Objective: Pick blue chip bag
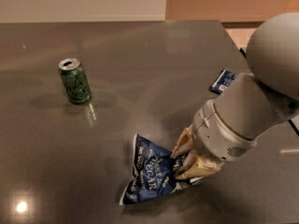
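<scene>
Tool (182,160) pinched shut on right side of blue chip bag (149,174), bag crumpled near front edge of bench (140,69); grasp looks made, lift clear not yet done.

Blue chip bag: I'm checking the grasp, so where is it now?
In the camera view the blue chip bag sits low on the dark table, right of the green can, its right edge pinched by the gripper.

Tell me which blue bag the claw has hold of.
The big crinkled chip bag at the front, pinched in the claw. The small flat packet lies apart, farther back.
</scene>
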### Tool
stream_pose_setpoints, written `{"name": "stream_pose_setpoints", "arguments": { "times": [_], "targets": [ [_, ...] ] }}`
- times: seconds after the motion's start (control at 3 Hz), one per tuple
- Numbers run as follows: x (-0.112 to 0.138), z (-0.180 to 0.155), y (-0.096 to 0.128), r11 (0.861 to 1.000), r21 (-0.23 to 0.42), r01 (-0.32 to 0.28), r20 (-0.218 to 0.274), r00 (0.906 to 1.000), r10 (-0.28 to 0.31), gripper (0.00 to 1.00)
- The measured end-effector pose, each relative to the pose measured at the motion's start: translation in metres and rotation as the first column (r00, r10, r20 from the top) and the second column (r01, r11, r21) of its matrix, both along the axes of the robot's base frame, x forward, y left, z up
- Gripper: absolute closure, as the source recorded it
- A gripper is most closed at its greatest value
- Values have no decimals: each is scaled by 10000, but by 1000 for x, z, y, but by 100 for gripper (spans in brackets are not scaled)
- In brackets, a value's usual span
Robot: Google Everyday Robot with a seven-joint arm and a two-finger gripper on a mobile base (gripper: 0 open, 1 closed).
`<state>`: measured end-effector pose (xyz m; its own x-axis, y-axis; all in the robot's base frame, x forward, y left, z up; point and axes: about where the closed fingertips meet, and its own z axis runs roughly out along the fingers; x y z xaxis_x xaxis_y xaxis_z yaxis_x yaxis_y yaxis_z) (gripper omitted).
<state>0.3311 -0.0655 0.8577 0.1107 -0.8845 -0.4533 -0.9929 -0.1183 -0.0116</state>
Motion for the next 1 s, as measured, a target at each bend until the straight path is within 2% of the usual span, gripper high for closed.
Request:
{"name": "stream_pose_setpoints", "arguments": {
  "times": [0.33,0.67,1.0],
  "targets": [
    [6,32,-4,9992,406,55,205,9998,-63,100],
    [17,67,-12,9962,846,185,223,9995,-205,100],
    [32,145,-10,9870,1608,-72,740,9973,-48,100]
  ]
}}
